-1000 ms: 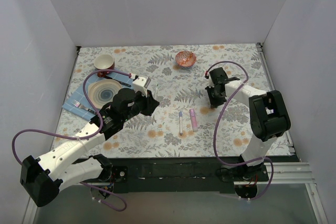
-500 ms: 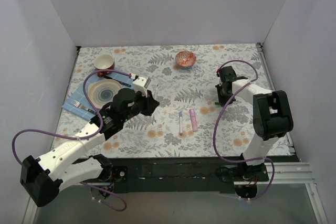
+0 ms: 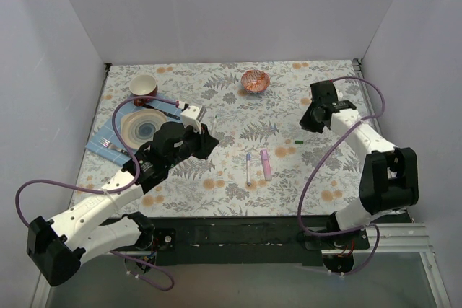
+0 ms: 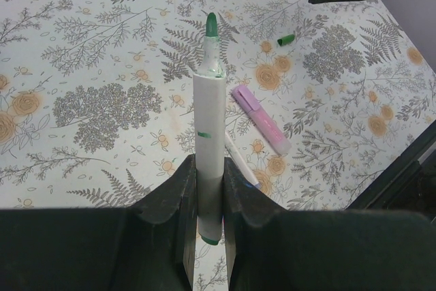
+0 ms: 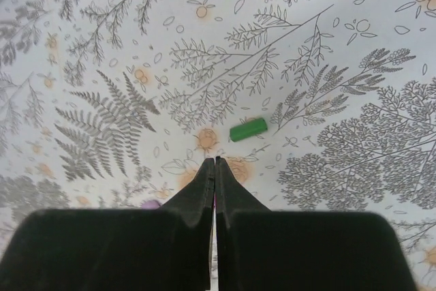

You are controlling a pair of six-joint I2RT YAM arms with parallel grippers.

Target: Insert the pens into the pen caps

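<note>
My left gripper is shut on a slim white-barrelled pen with a bare green tip, held above the table and pointing away. The green cap lies loose on the flowered cloth; it also shows in the top view and in the right wrist view. My right gripper is shut and empty, hovering just short of that cap. The pale-pink marker and a slim white pen with a purple end lie side by side mid-table. In the top view the left gripper is left of them and the right gripper is to their right.
A red patterned bowl sits at the back centre. A cup, a plate with dark cutlery and a blue napkin with a fork are at the back left. White walls close in three sides.
My right gripper has drawn back and to the right, off the spot where the green cap lies, and the cap is now uncovered. The left arm has barely moved.
</note>
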